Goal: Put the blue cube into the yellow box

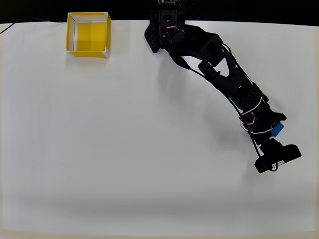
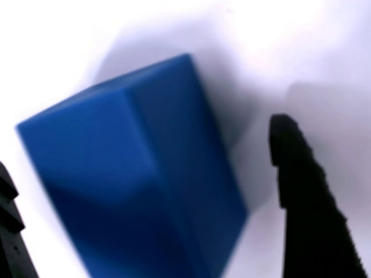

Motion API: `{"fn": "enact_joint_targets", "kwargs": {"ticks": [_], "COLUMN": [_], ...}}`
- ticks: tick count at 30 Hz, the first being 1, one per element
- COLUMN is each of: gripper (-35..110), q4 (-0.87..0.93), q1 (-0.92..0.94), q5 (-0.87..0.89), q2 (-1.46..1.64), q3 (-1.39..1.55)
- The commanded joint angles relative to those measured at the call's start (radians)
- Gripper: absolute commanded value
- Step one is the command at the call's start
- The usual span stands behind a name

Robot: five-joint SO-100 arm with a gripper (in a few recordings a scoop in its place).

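Note:
The blue cube [image 2: 139,174] sits large and close in the wrist view, resting on the white table between my two black fingers. My gripper [image 2: 142,145] is open around it: the right finger [image 2: 301,191] stands apart from the cube with a strip of table showing between them, and the left finger [image 2: 8,231] is at the picture's edge. In the overhead view the cube [image 1: 277,130] peeks out from under the black arm at the right, where the gripper [image 1: 273,133] is lowered over it. The yellow box [image 1: 88,35] stands at the far left of the table.
The black arm's base [image 1: 167,22] is at the top centre of the overhead view. White table [image 1: 139,139] stretches between the cube and the box, and its front edge runs along the bottom.

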Motion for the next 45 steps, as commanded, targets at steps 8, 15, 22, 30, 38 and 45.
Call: {"fn": "enact_joint_targets", "kwargs": {"ticks": [8, 15, 22, 30, 38, 45], "gripper": [43, 33, 27, 15, 8, 8], "q4": [-0.009, 0.014, 0.015, 0.026, 0.048, 0.067], "q1": [-0.046, -0.049, -0.040, -0.008, 0.026, 0.117], "q5": [-0.012, -0.025, -0.040, -0.118, -0.195, -0.244], "q2": [0.034, 0.023, 0.021, 0.052, 0.106, 0.227], "q3": [-0.118, -0.120, -0.126, -0.126, -0.130, -0.161]}}
